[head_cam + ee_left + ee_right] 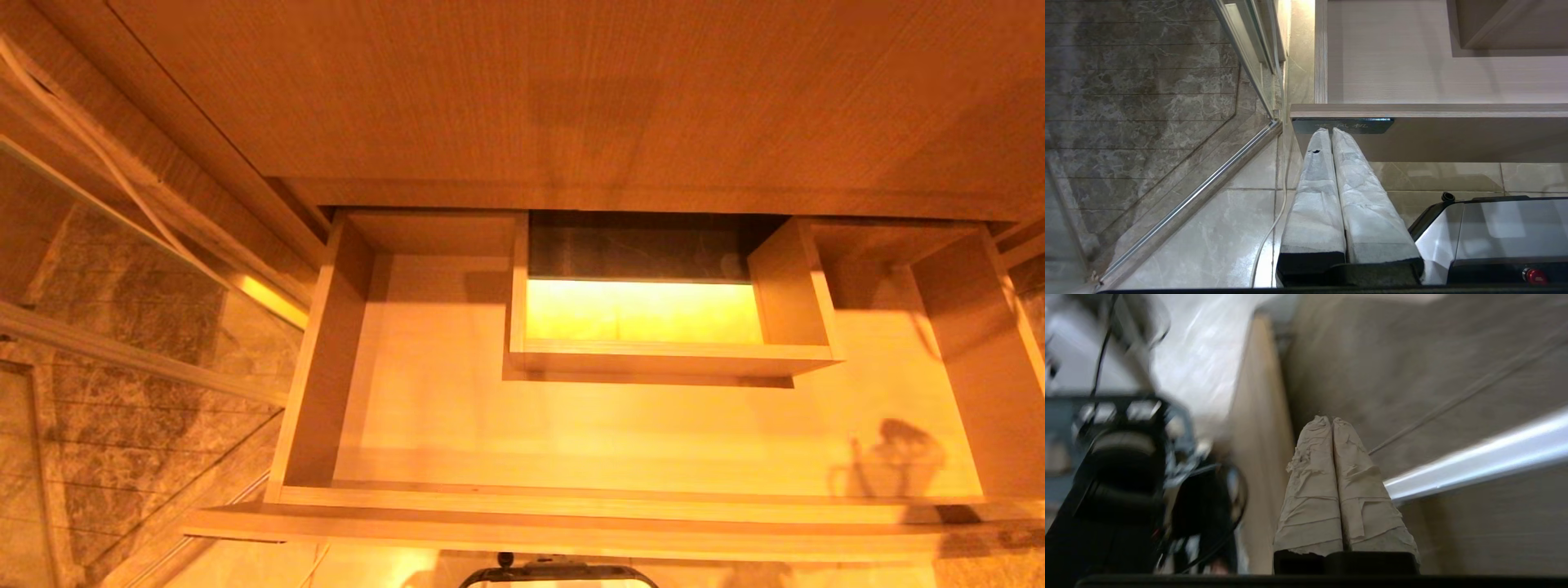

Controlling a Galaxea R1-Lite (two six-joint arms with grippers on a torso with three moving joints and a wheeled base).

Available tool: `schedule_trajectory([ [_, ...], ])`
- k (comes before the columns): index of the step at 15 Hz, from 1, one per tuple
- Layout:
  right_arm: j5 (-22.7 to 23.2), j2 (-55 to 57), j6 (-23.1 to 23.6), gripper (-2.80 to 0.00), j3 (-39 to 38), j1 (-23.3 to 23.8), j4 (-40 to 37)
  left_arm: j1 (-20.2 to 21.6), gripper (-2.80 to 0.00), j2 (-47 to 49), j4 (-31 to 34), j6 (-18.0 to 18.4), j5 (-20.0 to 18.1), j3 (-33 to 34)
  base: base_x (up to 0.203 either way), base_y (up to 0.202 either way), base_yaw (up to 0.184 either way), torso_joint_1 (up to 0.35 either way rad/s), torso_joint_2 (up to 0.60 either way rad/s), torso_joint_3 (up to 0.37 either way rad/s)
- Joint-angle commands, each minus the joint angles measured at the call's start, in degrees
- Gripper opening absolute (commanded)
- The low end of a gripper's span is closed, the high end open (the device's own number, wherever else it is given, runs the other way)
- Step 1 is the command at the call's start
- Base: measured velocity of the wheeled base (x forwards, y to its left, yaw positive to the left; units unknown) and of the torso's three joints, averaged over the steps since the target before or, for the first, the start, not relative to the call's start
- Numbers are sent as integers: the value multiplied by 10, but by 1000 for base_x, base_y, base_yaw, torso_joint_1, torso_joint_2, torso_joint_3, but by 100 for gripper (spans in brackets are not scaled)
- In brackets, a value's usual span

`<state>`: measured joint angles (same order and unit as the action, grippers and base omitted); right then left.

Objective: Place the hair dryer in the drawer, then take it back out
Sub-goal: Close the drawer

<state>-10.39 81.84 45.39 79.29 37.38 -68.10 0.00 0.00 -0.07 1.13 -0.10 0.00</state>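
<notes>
A: What is on the left side?

B: A glass partition (122, 245) over dark marble tiles. The left pincer (1332, 130) hangs below the front of the drawer (457, 408), its two wrapped fingers (1314, 192) pressed together and holding nothing. Its tips are just in front of the small dark label plate (1342, 125).

A: And in the middle?

B: The drawer is pulled out under the wooden table (571, 90). Its pale floor is bare, and a boxed cut-out (653, 318) sits at the back.

A: Where is the hair dryer?

B: I cannot see it in any view; it is not in the drawer.

A: The right side?

B: The right pincer (1333, 422) is together too and clamps nothing, beside a wooden panel (1257, 457). The head view does not show it.
</notes>
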Motion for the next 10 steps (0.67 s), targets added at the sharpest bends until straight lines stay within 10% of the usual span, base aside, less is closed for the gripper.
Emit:
schedule_trajectory([
  [1,0,13,4,-280,-44,1,-4,0,-280,0,0,0,0,1,0,0,0,0,0,0],
  [10,0,55,24,-280,-220,1,94,0,-280,0,0,0,0,1,0,0,0,0,0,0],
])
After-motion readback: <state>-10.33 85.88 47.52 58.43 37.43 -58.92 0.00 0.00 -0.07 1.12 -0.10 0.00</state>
